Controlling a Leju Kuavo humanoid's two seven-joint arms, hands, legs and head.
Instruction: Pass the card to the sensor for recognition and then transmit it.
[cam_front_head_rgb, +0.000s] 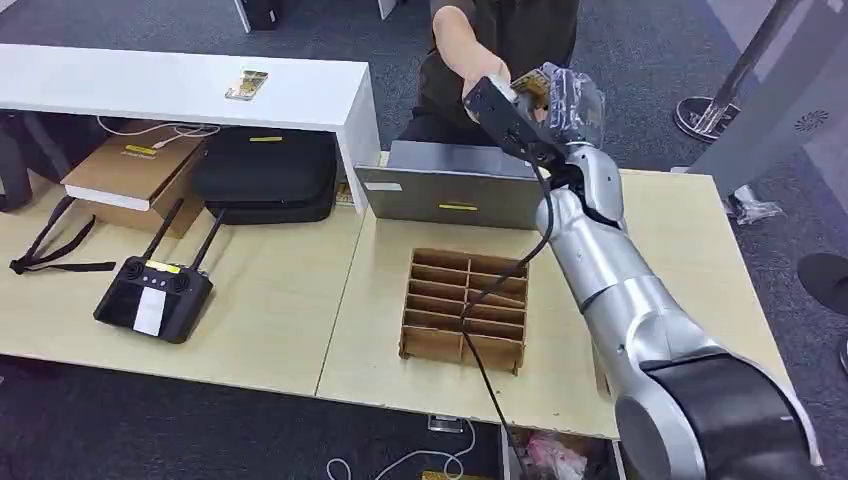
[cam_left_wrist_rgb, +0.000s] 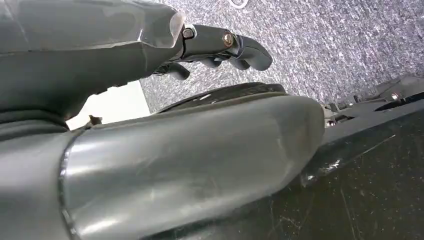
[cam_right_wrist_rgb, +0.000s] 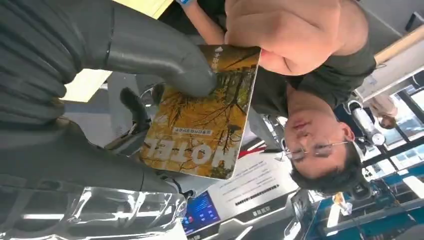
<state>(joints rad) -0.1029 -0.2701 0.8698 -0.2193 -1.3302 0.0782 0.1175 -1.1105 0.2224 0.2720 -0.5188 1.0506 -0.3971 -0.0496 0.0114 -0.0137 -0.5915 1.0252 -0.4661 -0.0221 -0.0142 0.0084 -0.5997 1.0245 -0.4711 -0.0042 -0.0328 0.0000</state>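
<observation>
Hotel card (cam_right_wrist_rgb: 202, 115) is sitting pinched under the right hand's (cam_front_head_rgb: 545, 100) thumb against its fingers, while a person's hand (cam_right_wrist_rgb: 285, 32) is gripping the far edge, presumably taking the handover. Left hand's (cam_left_wrist_rgb: 220, 47) fingers are curling loosely, holding nothing.

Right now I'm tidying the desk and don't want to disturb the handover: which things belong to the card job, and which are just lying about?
In the job:
- hotel card, held by the right robot hand
- person's hand, gripping the card's far end

Lying about:
- remote controller
- cardboard divider tray
- grey laptop
- black case
- second card on the white shelf
</observation>
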